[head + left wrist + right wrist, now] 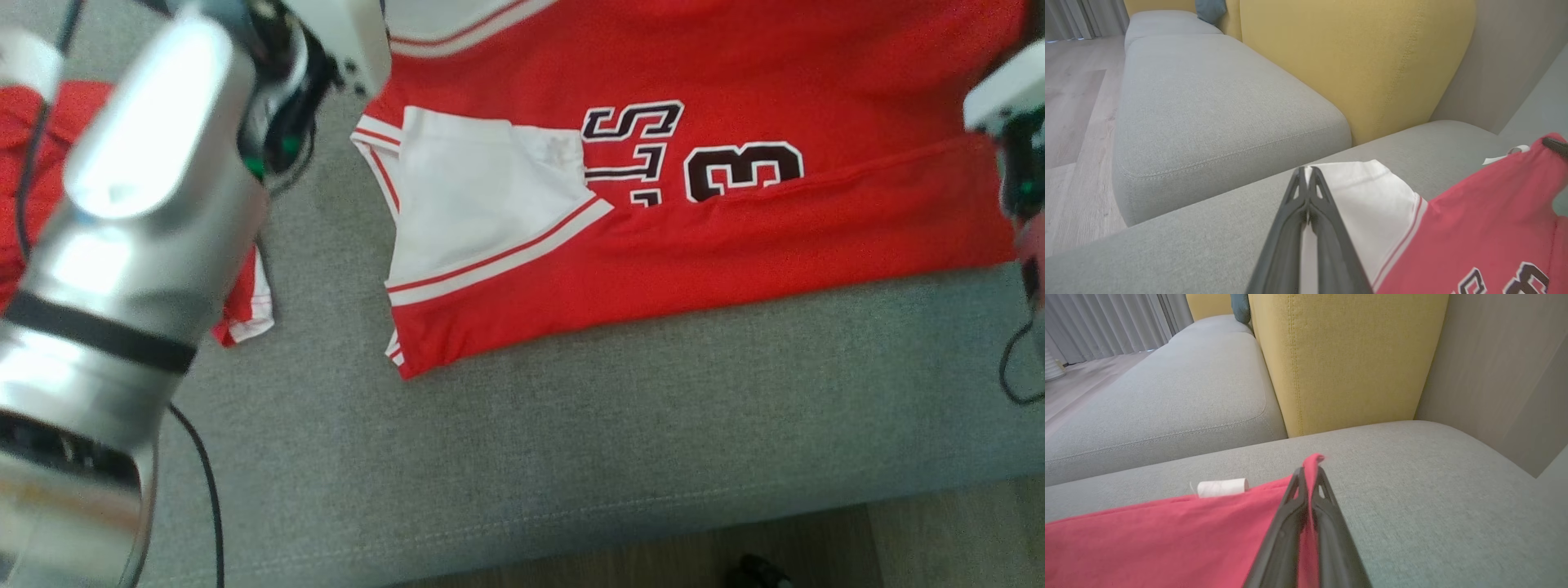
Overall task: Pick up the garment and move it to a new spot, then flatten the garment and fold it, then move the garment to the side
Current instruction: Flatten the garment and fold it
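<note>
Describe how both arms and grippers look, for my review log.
The left arm is a glossy silver cylinder with a black band, a white wrist housing and a thin black cable. The right arm has a white shell over a dark part with a green light. The left gripper and right gripper have long dark tapering fingers with triangular cut-outs near the tips.

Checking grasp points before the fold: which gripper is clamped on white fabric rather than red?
The left gripper: its jaws are shut on the white section of the jersey, whereas the right gripper pinches a red corner of it.
</note>
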Tool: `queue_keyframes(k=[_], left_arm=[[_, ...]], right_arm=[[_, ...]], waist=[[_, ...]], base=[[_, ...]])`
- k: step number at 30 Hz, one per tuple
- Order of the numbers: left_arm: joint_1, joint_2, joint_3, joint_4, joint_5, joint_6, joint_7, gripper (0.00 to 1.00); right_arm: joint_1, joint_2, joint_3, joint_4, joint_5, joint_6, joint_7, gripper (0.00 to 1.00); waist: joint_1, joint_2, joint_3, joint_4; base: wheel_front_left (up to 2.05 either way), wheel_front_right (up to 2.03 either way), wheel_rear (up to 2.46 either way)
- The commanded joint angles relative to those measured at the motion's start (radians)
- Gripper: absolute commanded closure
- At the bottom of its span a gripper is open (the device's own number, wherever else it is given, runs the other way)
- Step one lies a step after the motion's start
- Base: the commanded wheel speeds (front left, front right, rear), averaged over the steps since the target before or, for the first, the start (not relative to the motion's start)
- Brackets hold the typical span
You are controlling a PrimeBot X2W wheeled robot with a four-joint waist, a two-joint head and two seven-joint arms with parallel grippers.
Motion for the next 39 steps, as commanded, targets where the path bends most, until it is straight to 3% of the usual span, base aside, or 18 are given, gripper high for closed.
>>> queue_keyframes(k=[1, 8, 21, 29, 39], left_arm=[[-0.004, 0.041, 0.019, -0.052, -0.011, -0.004, -0.002, 1.00], [0.130, 0.094, 0.003, -0.206, -0.037, 0.013, 0.037, 1.00], [0.365, 0.178, -0.056, -0.513, -0.071, 0.095, 0.151, 1.00], [0.456, 0.217, -0.097, -0.603, -0.078, 0.123, 0.204, 1.00], [0.496, 0.230, -0.132, -0.610, -0.068, 0.134, 0.217, 1.00]], right_arm=[[0.026, -0.014, 0.011, -0.036, 0.014, 0.007, -0.012, 1.00], [0.117, -0.042, 0.033, -0.074, 0.046, 0.007, 0.030, 1.00], [0.284, -0.105, 0.061, -0.200, 0.078, 0.007, 0.189, 1.00], [0.356, -0.133, 0.054, -0.276, 0.071, 0.007, 0.302, 1.00], [0.462, -0.157, 0.018, -0.411, 0.050, 0.007, 0.478, 1.00]], waist=[[0.0000, 0.0000, -0.024, 0.006], [0.0000, 0.0000, -0.093, 0.015], [0.0000, 0.0000, -0.189, 0.043], [0.0000, 0.0000, -0.211, 0.044], [0.0000, 0.0000, -0.218, 0.037]], base=[[0.00, 0.00, 0.00], [0.00, 0.00, 0.00], [0.00, 0.00, 0.00], [0.00, 0.00, 0.00], [0.00, 0.00, 0.00]])
